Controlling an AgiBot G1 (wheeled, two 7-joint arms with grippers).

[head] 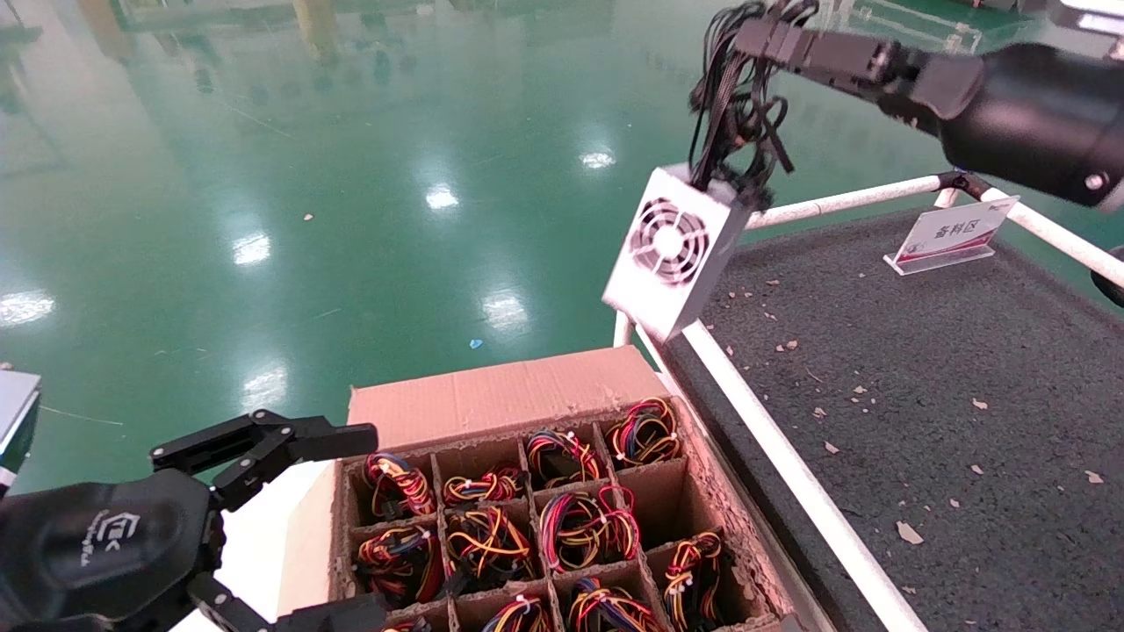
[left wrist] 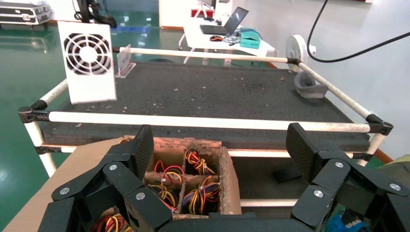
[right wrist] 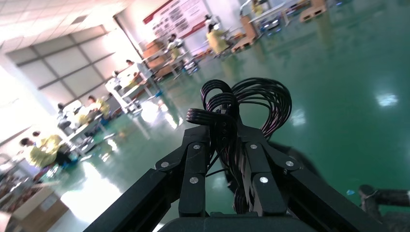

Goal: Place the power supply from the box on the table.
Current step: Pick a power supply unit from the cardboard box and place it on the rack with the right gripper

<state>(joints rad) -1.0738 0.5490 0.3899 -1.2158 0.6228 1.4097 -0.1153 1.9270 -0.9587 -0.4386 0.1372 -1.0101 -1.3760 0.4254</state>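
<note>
The power supply, a silver-grey block with a round fan grille, hangs in the air by its black cables just above the table's far-left corner. My right gripper is shut on that cable bundle high at the upper right. In the left wrist view the power supply dangles over the table. The brown box sits below, its grid cells filled with red-yellow wire bundles. My left gripper stays open near the box's left side, holding nothing.
The dark grey table has white pipe rails and scattered cardboard crumbs. A small sign stand sits at its far side. A grey tape-like object lies at one far corner. Green floor surrounds everything.
</note>
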